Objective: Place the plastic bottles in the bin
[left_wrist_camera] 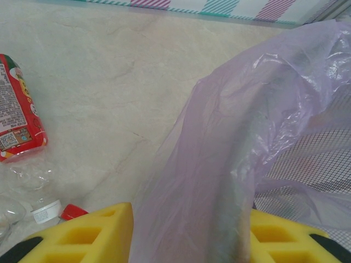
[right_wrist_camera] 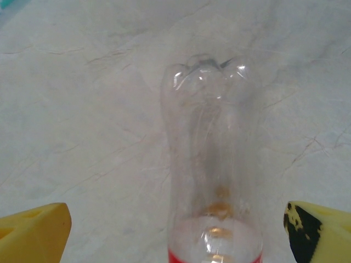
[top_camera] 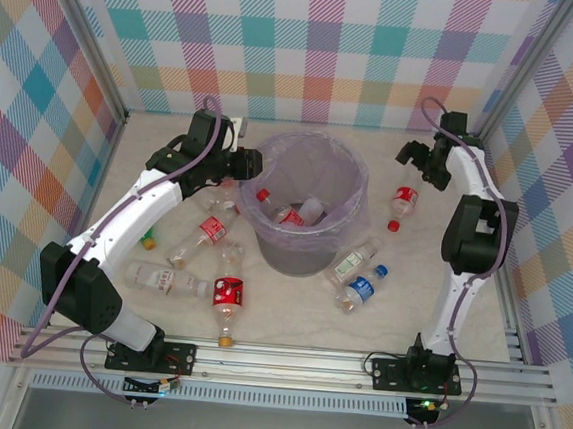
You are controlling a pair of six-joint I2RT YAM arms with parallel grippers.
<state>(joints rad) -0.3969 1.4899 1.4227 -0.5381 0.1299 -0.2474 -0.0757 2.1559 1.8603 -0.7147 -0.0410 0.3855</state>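
Observation:
The bin (top_camera: 291,253), a grey bucket lined with a lavender bag (left_wrist_camera: 247,126), stands mid-table with two bottles (top_camera: 289,214) inside. My left gripper (top_camera: 246,163) is at its left rim, and in the left wrist view it (left_wrist_camera: 192,233) is shut on the bag's edge between yellow fingers (left_wrist_camera: 93,233). My right gripper (top_camera: 412,157) hangs open at the back right, over a clear red-labelled bottle (top_camera: 403,199). In the right wrist view that bottle (right_wrist_camera: 211,164) lies on the table between the spread fingers (right_wrist_camera: 38,227), untouched. More bottles lie left (top_camera: 210,233) and front right (top_camera: 362,286) of the bin.
A red cap (top_camera: 394,225) sits on the right bottle. Bottles (top_camera: 228,292) (top_camera: 165,280) lie in front of the left arm; a red-labelled one (left_wrist_camera: 16,115) and caps (left_wrist_camera: 46,211) sit beside the left gripper. Checkered walls close in three sides.

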